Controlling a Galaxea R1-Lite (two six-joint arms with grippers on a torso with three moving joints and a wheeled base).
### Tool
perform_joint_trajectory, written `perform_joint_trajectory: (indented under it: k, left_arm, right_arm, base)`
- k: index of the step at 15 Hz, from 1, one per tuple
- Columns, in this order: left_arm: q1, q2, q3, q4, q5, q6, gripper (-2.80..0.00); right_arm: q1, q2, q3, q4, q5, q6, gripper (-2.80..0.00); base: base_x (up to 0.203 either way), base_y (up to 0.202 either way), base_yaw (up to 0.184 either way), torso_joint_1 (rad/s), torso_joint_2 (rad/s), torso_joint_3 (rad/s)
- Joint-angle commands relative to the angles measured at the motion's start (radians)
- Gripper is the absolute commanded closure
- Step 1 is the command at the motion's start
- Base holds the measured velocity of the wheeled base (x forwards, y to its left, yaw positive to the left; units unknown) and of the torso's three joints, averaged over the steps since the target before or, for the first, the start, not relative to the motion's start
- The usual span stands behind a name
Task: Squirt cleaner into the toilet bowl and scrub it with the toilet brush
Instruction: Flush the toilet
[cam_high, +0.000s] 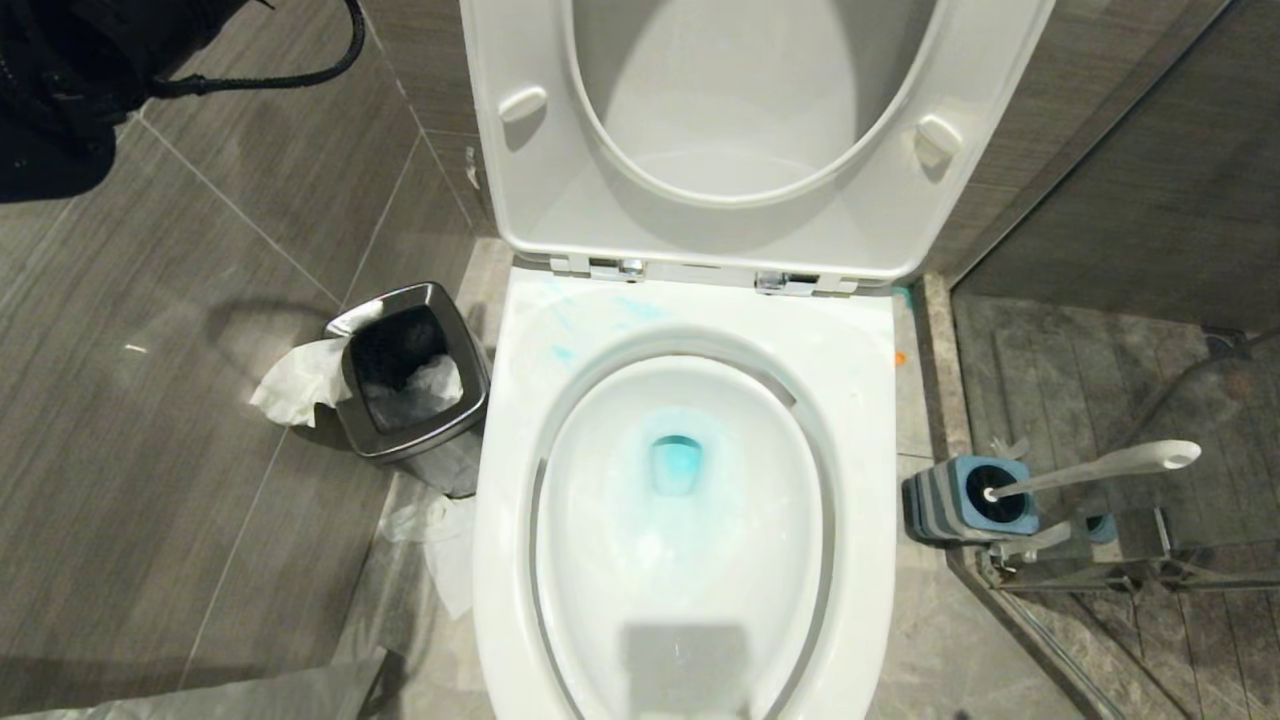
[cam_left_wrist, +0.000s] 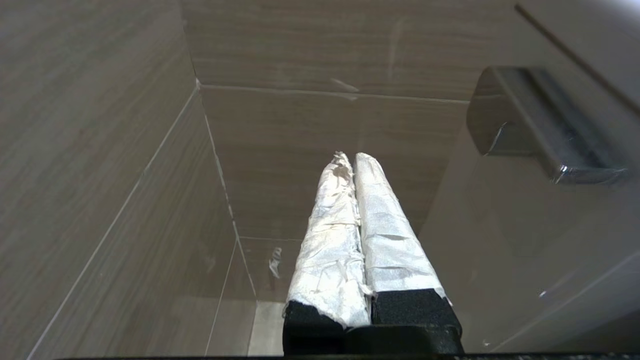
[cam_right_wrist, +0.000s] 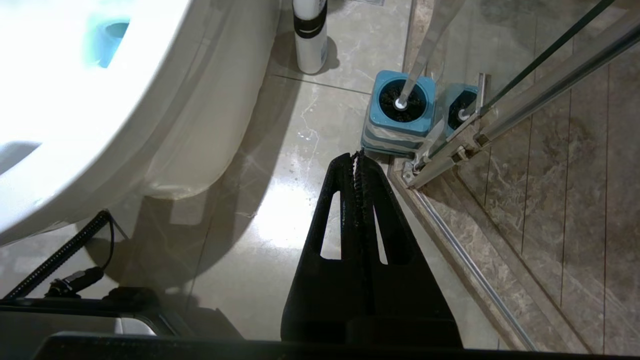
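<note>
Glossy white ceramic toilet bowl (cam_high: 860, 420), elongated oval basin with a wide flat rim: fills the near centre. Bright turquoise-blue cleaner (cam_high: 676, 465) pooled at the drain, with faint blue smears on the far-left rim.

Right gripper (cam_right_wrist: 358, 159), black, fingers pressed together and empty: hangs low above pale floor tiles, right of the bowl, its tips just short of the brush holder.

Toilet brush (cam_high: 1100, 467), long slim white plastic handle with a flattened oval end: stands tilted in a squat square grey holder with a blue top (cam_high: 960, 500), on the floor right of the bowl, against a glass shower partition (cam_high: 1150, 380).

Square steel waste bin (cam_high: 410, 385): left of the bowl, white tissue over its edge.

Raised white seat and lid (cam_high: 750, 130): far centre.

Left gripper (cam_left_wrist: 352, 160), fingers wrapped in white tape, closed on nothing: faces a brown tiled wall (cam_left_wrist: 100, 150).
</note>
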Motion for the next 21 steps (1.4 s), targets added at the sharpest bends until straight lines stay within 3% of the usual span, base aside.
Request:
perform_joint_trajectory:
  k: [1, 3, 21]
  left_arm:
    - [-0.015, -0.021, 0.0, -0.039, -0.002, -0.001, 0.0]
    - [-0.028, -0.024, 0.0, -0.077, -0.001, -0.003, 0.0]
    - [-0.193, 0.009, 0.002, -0.071, 0.007, 0.006, 0.0]
  right_arm:
    - [0.0, 0.001, 0.0, 0.002, 0.0, 0.0, 0.0]
    - [0.0, 0.001, 0.0, 0.0, 0.0, 0.0, 0.0]
    - [0.0, 0.001, 0.0, 0.0, 0.0, 0.0, 0.0]
  base:
    - [0.0, 0.0, 0.0, -0.002, 0.01, -0.045]
    - [0.0, 0.0, 0.0, 0.0, 0.0, 0.0]
    - [0.0, 0.0, 0.0, 0.0, 0.0, 0.0]
